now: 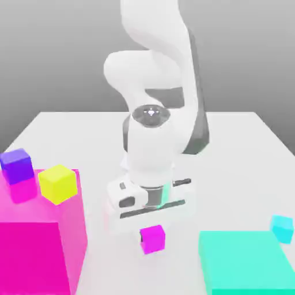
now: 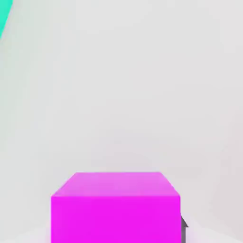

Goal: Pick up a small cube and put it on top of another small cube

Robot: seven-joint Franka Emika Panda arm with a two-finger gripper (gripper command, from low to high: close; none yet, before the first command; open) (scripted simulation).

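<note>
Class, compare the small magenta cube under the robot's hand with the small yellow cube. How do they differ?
Colour: the small magenta cube is magenta, the small yellow cube yellow. Place: the magenta one is held in the gripper; the yellow one rests on the huge magenta block, away from the arm. Both are plain, similar-sized cubes.

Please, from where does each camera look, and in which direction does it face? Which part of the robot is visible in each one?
Exterior view: off the arm, raised, looking down across the white table at the white arm and its gripper, shut on the small bright magenta cube.
Hand view: on the hand, facing the small bright magenta cube close up; a dark finger edge shows beside it.
Shared: the magenta cube, the table, and the large flat teal block, whose corner appears in the hand view.
</note>
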